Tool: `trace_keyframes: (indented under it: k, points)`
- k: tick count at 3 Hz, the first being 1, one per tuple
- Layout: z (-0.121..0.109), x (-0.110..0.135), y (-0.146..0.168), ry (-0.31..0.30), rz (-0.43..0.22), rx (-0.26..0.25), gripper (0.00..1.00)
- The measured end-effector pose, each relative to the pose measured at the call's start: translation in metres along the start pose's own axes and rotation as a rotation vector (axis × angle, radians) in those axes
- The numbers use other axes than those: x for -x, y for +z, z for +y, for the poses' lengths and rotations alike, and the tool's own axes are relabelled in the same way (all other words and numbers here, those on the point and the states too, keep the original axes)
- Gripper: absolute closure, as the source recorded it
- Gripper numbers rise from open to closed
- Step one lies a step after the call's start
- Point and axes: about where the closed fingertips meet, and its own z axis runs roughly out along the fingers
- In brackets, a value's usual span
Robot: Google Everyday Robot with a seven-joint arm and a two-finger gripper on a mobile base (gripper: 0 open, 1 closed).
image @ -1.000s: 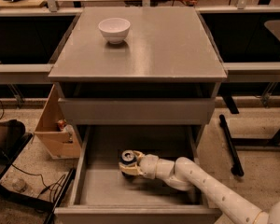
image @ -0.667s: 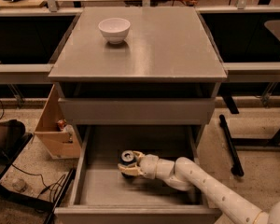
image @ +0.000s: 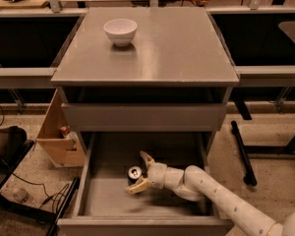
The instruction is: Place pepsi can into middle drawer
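The pepsi can [image: 134, 173] stands upright on the floor of the open middle drawer [image: 137, 203], silver top facing up, near the drawer's middle. My gripper [image: 141, 172] reaches into the drawer from the right on a white arm. Its two tan fingers [image: 137, 186] are spread apart, one behind the can and one in front of it. The can sits at the mouth of the open fingers, and they do not squeeze it.
A white bowl [image: 120, 31] sits on the cabinet top [image: 177, 48]. A closed drawer front [image: 145, 116] overhangs the open drawer's back. A cardboard box [image: 59, 139] stands on the floor to the left. Dark table legs [image: 243, 151] stand to the right.
The gripper's fingers have spread apart and let go of the can, which now stands on the drawer floor. The arm has barely moved.
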Motion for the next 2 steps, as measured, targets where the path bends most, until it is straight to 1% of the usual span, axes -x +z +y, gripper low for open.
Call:
trace_keyframes:
  k: [1,2]
  points:
    - [0.0,0.0,0.0,0.0,0.0,0.0,0.0]
    - [0.006,0.017,0.004,-0.013,0.056,-0.004,0.0]
